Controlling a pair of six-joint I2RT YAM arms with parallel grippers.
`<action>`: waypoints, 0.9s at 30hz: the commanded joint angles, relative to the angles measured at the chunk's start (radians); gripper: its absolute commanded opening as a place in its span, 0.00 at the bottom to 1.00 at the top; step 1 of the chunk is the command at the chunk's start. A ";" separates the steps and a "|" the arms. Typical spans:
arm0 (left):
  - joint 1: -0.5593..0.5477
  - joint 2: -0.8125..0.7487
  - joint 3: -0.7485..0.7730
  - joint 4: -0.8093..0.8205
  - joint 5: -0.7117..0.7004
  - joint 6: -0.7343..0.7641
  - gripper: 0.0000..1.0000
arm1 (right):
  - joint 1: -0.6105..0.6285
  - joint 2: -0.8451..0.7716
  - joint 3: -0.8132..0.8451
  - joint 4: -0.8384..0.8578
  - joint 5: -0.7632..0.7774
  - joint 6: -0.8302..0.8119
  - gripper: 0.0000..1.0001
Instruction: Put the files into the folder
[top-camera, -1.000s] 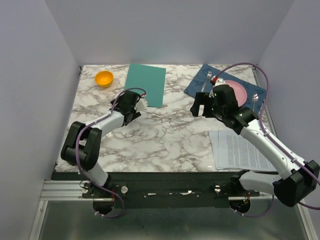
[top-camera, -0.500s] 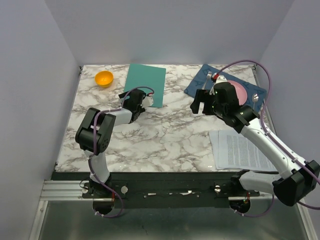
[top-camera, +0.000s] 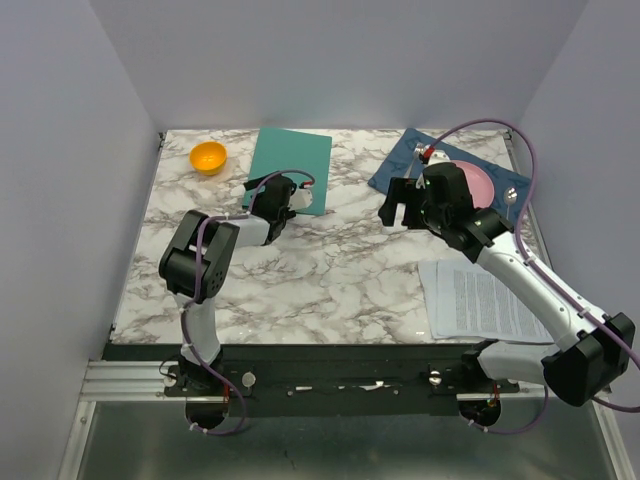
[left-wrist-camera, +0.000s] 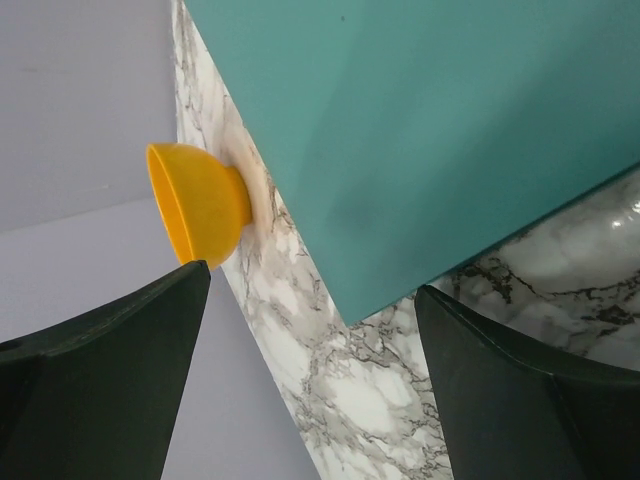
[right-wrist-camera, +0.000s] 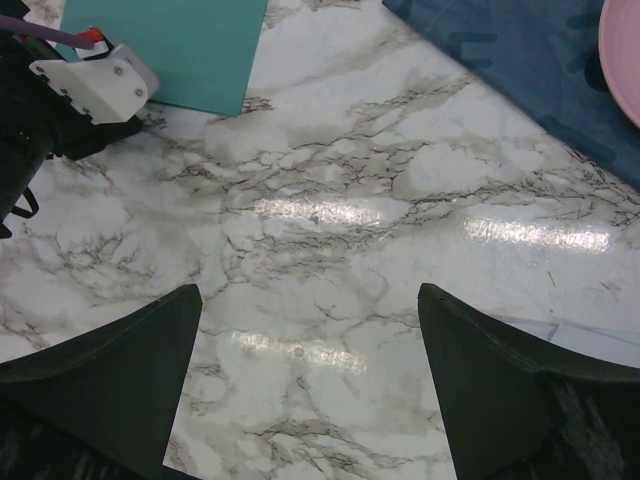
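Note:
The teal folder (top-camera: 291, 166) lies flat and closed at the back of the marble table. My left gripper (top-camera: 262, 186) is open at its near left corner. In the left wrist view the folder (left-wrist-camera: 450, 130) fills the upper right, and its corner points down between the spread fingers of the left gripper (left-wrist-camera: 312, 280). The files (top-camera: 482, 300), white printed sheets, lie at the near right edge. My right gripper (top-camera: 397, 207) hangs open over bare marble at mid-table, well away from the files. The right wrist view shows the right gripper (right-wrist-camera: 310, 290) empty, with the folder (right-wrist-camera: 165, 45) at the top left.
An orange bowl (top-camera: 208, 157) stands left of the folder, and shows as the bowl (left-wrist-camera: 200, 200) in the left wrist view. A dark blue placemat (top-camera: 400, 165) with a pink plate (top-camera: 472, 182) and cutlery lies at the back right. Walls close in on three sides.
My left arm has folded in, and its gripper has moved up and to the right, to the folder's near left corner. The right gripper has barely shifted. Both stay open.

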 joint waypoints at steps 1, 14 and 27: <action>-0.004 0.024 0.043 0.056 -0.019 0.000 0.98 | -0.002 0.009 -0.008 0.023 0.026 0.017 0.97; -0.004 0.056 0.048 0.062 -0.036 0.016 0.98 | -0.013 0.017 0.012 0.027 0.032 0.022 0.96; -0.005 0.124 0.049 0.266 -0.096 0.033 0.94 | -0.013 0.002 0.000 0.042 0.022 0.042 0.93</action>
